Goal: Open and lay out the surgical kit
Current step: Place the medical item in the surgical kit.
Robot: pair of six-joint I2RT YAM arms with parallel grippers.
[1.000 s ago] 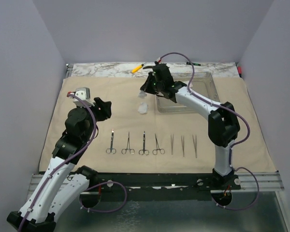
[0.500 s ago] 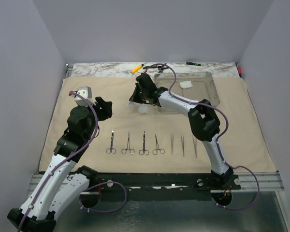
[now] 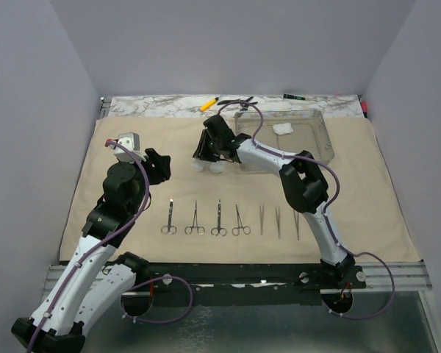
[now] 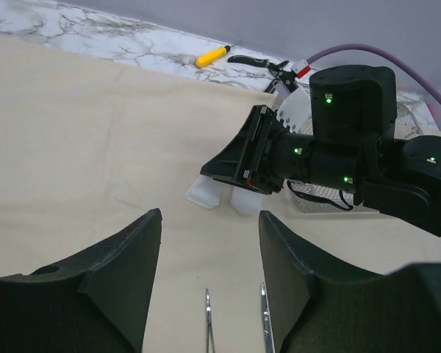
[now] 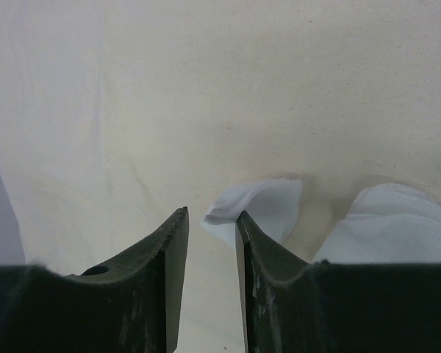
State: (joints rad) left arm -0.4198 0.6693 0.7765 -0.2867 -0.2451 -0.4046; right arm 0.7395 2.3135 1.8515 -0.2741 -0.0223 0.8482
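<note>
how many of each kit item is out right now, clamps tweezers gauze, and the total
ring-handled clamps: 4
tweezers: 3
gauze balls: 3 (2 on the cloth, 1 in the tray)
total: 10

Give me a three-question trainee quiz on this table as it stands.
1. How many small steel ring-handled clamps lie in the row on the large beige cloth wrap?
2. True or false: the left tool is gripping a clamp.
3. Where does the white gauze ball farthest from the right tool lie? A) in the clear rectangular plastic tray B) on the cloth wrap C) in the left tool

Key: 1. Four. 2. False; it is open and empty. 3. A.
</note>
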